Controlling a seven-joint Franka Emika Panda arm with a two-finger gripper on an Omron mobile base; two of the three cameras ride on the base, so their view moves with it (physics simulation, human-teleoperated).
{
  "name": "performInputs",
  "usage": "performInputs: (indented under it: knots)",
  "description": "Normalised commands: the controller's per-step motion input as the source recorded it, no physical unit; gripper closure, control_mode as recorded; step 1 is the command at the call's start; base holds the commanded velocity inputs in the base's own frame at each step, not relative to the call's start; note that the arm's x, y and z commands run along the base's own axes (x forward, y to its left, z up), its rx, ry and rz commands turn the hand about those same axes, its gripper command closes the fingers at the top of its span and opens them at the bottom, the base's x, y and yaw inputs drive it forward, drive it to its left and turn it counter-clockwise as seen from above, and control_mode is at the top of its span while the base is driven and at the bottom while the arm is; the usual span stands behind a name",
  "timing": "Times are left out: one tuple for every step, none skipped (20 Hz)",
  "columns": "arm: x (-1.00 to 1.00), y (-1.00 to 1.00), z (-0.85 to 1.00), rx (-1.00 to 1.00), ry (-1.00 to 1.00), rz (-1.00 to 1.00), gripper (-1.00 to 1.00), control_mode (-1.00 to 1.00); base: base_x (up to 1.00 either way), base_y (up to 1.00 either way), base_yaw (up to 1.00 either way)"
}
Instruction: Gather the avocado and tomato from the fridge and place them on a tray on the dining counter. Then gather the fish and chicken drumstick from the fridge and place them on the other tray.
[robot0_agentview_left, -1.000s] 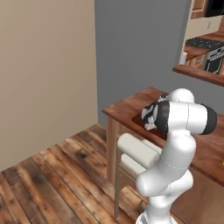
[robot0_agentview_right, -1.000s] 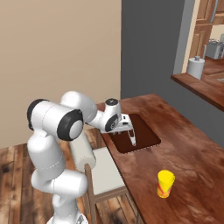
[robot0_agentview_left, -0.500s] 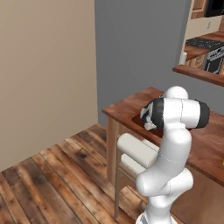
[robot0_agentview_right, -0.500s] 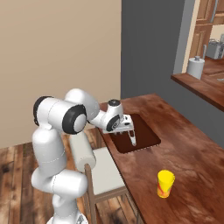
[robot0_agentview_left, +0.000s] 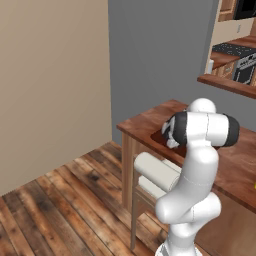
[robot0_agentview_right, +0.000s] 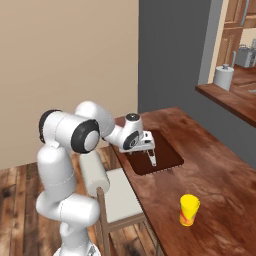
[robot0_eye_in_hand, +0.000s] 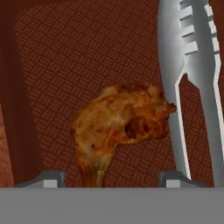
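A browned chicken drumstick (robot0_eye_in_hand: 118, 127) lies on the dark brown woven tray (robot0_eye_in_hand: 65, 52), loose between the wide-apart fingertips (robot0_eye_in_hand: 50, 178) of my open gripper (robot0_eye_in_hand: 112, 179). A pair of silver tongs (robot0_eye_in_hand: 192, 74) lies on the same tray just to the drumstick's right, touching it. In the right base view my gripper (robot0_agentview_right: 145, 144) hovers low over the tray (robot0_agentview_right: 167, 159) on the dining counter (robot0_agentview_right: 210, 175), with the tongs (robot0_agentview_right: 152, 158) below it. The left base view has the tray's corner (robot0_agentview_left: 159, 136) beside my arm. The fridge, avocado and tomato are out of view.
A yellow cup (robot0_agentview_right: 189, 210) stands on the counter nearer the base. A white-cushioned stool (robot0_agentview_right: 117, 200) sits against the counter's side, beside my arm. A paper towel roll (robot0_agentview_right: 223, 76) stands on a farther counter. A grey wall (robot0_agentview_left: 160, 55) rises behind.
The jaws have gone from shut to wide apart, letting go of the drumstick onto the tray. The arm has stayed over the tray.
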Motion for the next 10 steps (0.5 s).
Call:
performInputs:
  knots:
    - [0.0, 0.0, 0.34, 0.0, 0.0, -0.04, -1.0, -1.0, 0.0, 0.0, 0.0]
    - [-0.06, 0.0, 0.43, 0.0, 0.0, -0.05, -1.0, -1.0, 0.0, 0.0, 0.0]
    - [-0.22, 0.0, 0.6, 0.0, 0.0, -0.05, -1.0, -1.0, 0.0, 0.0, 0.0]
    - [-0.28, 0.0, 0.68, -0.03, 0.0, -0.09, -1.0, -1.0, 0.0, 0.0, 0.0]
    - [-0.27, 0.0, 0.89, -0.02, 0.0, -0.11, -1.0, -1.0, 0.0, 0.0, 0.0]
    - [-0.19, 0.04, 0.99, -0.04, 0.0, -0.12, -1.0, -1.0, 0.0, 0.0, 0.0]
    - [-0.01, 0.04, 1.0, -0.03, 0.0, -0.13, -1.0, -1.0, 0.0, 0.0, 0.0]
    - [-0.05, 0.08, 1.0, -0.04, 0.0, -0.11, -1.0, -1.0, 0.0, 0.0, 0.0]
    - [-0.08, 0.24, 1.0, -0.05, 0.0, -0.1, -1.0, -1.0, 0.0, 0.0, 0.0]
    - [-0.1, 0.03, 1.0, -0.06, 0.0, -0.1, -1.0, -1.0, 0.0, 0.0, 0.0]
